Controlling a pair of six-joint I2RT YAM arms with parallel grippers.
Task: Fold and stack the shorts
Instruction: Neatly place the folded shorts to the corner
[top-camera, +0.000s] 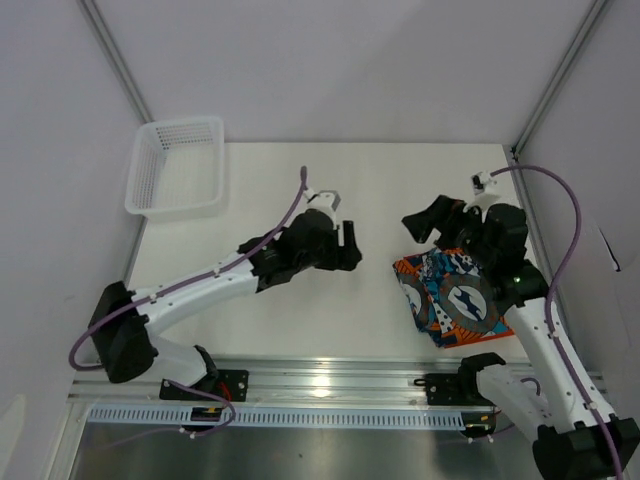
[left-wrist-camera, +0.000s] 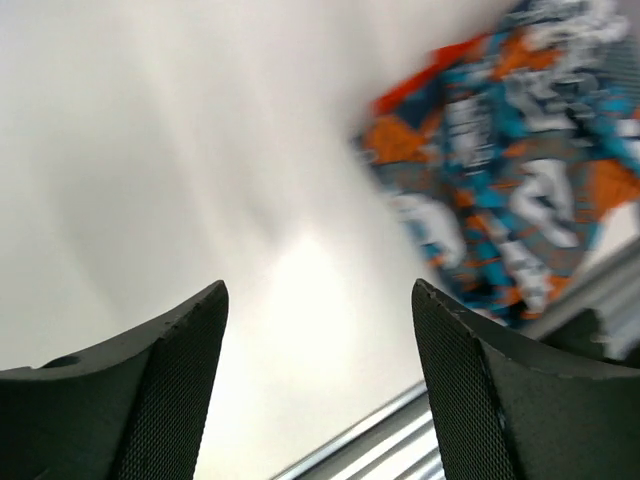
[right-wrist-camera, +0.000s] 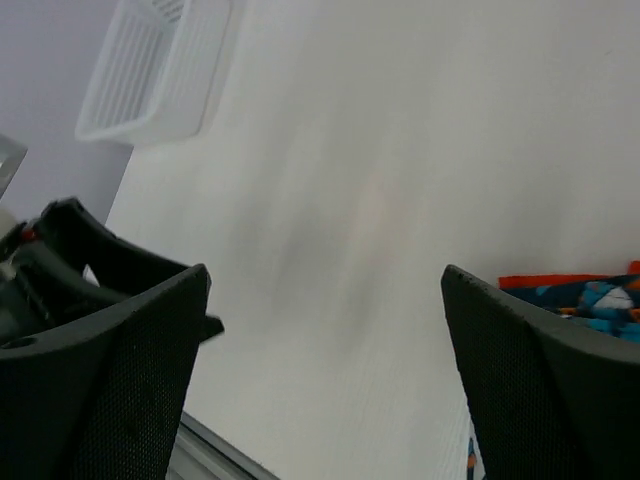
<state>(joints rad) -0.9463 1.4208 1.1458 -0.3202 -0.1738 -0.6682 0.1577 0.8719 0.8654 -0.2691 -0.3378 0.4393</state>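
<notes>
Orange edge (top-camera: 402, 272) under folded patterned shorts (top-camera: 455, 300), lower right of tabletop (top-camera: 300, 310); probably second pair, already stacked. Both empty: left jaws apart, right jaws apart. Seemingly little left.

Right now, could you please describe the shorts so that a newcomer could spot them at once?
Look at the white table, then its near right side, beside the right arm. The folded shorts lie there, the only colourful thing: blue, orange, white and black print, unlike the plain white basket in the far left corner.
</notes>
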